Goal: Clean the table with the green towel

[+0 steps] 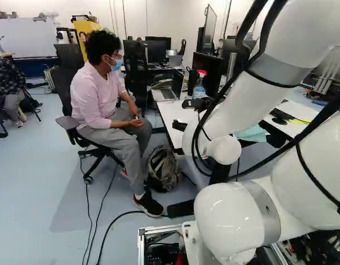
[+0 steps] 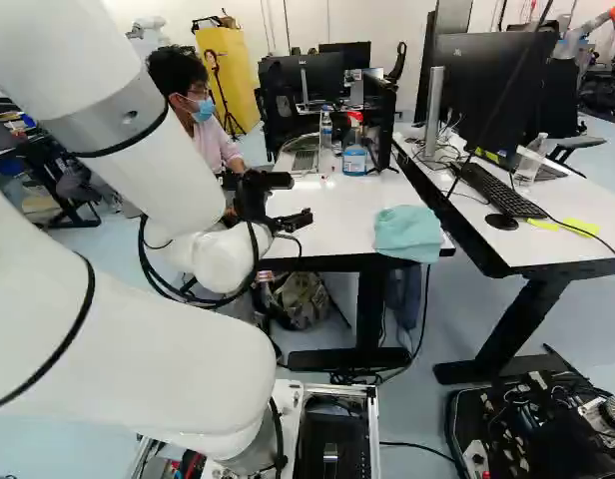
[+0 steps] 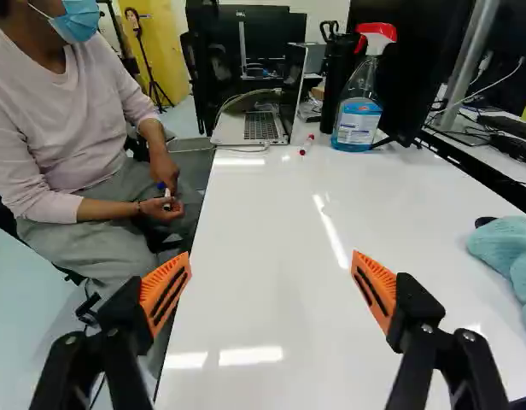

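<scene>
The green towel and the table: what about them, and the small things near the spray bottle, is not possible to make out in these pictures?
- Towel: cut by the edge in the wrist view, partly behind the arm in the left base view.
- Table beneath it: covered, right base view.
- Red item: too small to identify, wrist view.
</scene>
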{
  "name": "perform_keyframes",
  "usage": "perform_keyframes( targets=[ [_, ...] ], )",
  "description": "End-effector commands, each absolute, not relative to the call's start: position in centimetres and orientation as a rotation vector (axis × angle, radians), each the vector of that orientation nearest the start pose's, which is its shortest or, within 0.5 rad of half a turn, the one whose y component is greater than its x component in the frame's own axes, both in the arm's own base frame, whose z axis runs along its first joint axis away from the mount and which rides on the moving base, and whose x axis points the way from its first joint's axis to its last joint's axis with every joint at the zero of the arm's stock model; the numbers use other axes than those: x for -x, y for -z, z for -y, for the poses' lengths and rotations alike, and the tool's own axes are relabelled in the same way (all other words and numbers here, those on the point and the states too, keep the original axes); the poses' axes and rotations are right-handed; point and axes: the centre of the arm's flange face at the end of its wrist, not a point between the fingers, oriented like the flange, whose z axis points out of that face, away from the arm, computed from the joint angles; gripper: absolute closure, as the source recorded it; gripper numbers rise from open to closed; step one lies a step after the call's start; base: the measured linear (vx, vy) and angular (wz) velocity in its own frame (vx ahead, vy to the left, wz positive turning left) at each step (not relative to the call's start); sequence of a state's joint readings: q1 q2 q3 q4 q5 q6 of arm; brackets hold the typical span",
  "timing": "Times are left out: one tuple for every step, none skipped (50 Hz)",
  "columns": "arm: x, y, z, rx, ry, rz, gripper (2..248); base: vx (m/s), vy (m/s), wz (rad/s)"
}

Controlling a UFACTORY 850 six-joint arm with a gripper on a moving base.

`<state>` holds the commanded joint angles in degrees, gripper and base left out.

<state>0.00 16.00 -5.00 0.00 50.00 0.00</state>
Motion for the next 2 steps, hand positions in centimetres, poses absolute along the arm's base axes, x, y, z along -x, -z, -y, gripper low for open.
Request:
perform_keyframes(
  targets=[
    [-27.03,-36.56,0.00,2.558,1.824,0.000,3,0.000,0.000,0.000],
    [-27.03,-36.56,0.00,2.558,1.824,0.000,3,0.000,0.000,0.000]
  ],
)
